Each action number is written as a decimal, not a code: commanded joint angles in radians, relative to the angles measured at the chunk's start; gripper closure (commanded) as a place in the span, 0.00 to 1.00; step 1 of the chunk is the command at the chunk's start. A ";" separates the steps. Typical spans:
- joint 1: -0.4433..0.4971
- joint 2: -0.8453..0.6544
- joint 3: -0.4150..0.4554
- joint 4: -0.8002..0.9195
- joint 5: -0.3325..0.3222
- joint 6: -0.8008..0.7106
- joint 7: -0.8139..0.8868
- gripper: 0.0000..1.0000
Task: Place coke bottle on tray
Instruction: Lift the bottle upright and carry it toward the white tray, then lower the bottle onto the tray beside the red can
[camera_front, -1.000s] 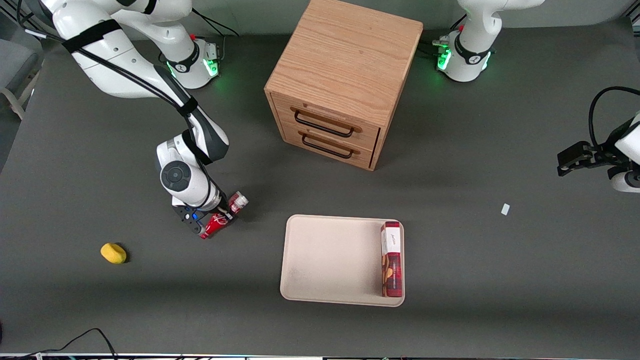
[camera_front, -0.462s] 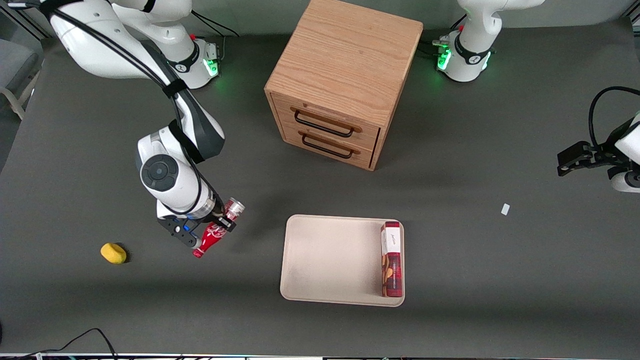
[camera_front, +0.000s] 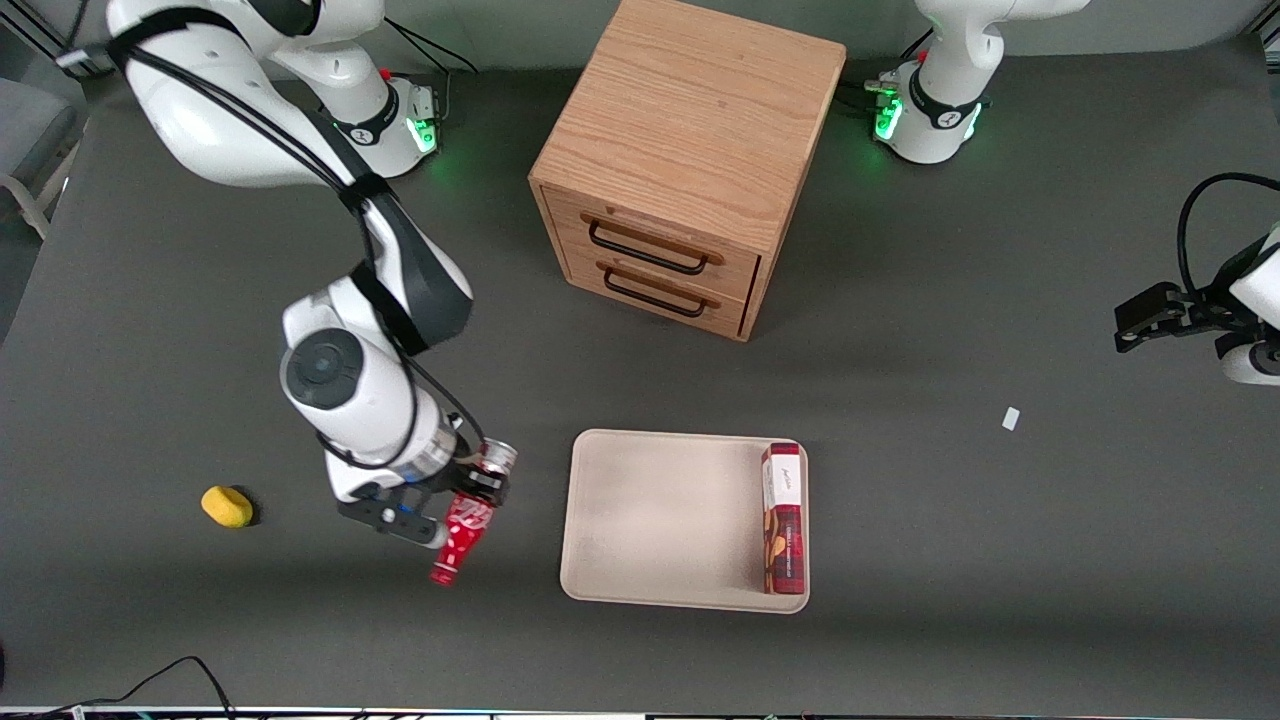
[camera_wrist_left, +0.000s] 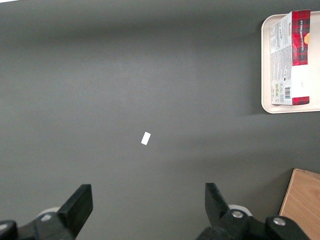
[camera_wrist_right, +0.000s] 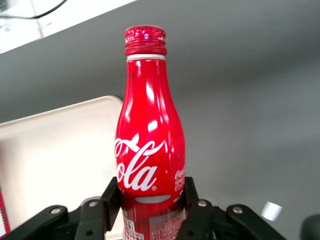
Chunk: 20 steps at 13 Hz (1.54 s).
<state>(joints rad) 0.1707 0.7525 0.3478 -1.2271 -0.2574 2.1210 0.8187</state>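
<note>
1. The front view shows the gripper (camera_front: 462, 505) clamped on the coke bottle (camera_front: 458, 535), held in the air beside the tray (camera_front: 650, 520), toward the working arm's end of the table. The bottle is tilted, silvery base toward the wrist, red cap pointing toward the front camera.
2. Only the right wrist view shows the grip closely: two black fingers (camera_wrist_right: 111, 197) press against the bottle's (camera_wrist_right: 149, 150) lower body on either side, just beneath the white script lettering. A corner of the tray (camera_wrist_right: 60, 150) lies below.
3. The left wrist view alone shows the printed white side of the red-and-white box (camera_wrist_left: 287, 57), with a barcode. The box lies in the tray (camera_wrist_left: 267, 107) along the rim at the parked arm's end.
4. The front view shows the wooden two-drawer cabinet (camera_front: 690, 160), a yellow sponge-like lump (camera_front: 227, 506) and a small white scrap (camera_front: 1011, 418) on the table.
5. Compared with a second ago, the gripper and bottle have moved nearer the front camera and closer to the tray; the bottle's cap end has swung round. The box is unmoved.
</note>
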 joint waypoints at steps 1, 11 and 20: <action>0.108 0.190 -0.009 0.277 -0.031 -0.029 -0.068 0.94; 0.185 0.349 -0.012 0.305 -0.011 0.039 -0.061 0.65; 0.211 0.392 -0.066 0.298 -0.016 0.069 -0.059 0.17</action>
<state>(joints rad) 0.3597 1.1215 0.2985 -0.9758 -0.2648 2.1835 0.7428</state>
